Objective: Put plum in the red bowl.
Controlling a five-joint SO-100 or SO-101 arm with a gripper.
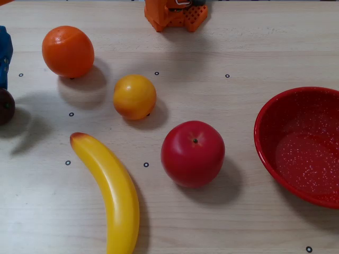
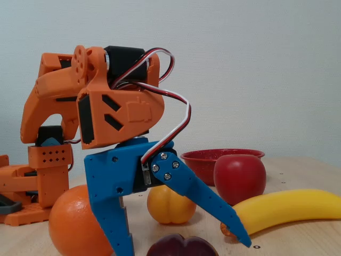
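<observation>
The plum [image 2: 181,248] is a small, glossy, dark purple fruit at the bottom edge of the fixed view. In the overhead view it is cut off by the far left edge [image 1: 5,106]. My gripper [image 2: 185,244] has blue fingers, is open, and is lowered over the plum with one finger on each side and the jaws wide apart. Only part of a blue finger [image 1: 4,53] shows in the overhead view. The red bowl [image 1: 263,119] with white speckles [image 2: 205,157] stands empty at the right edge of the table. In the fixed view it sits behind the apple.
A red apple [image 1: 193,153] lies between the plum and the bowl. A banana [image 1: 108,190], an orange [image 1: 68,51] and a yellow-orange fruit [image 1: 134,96] lie on the wooden table. The orange arm base [image 1: 175,15] stands at the top edge.
</observation>
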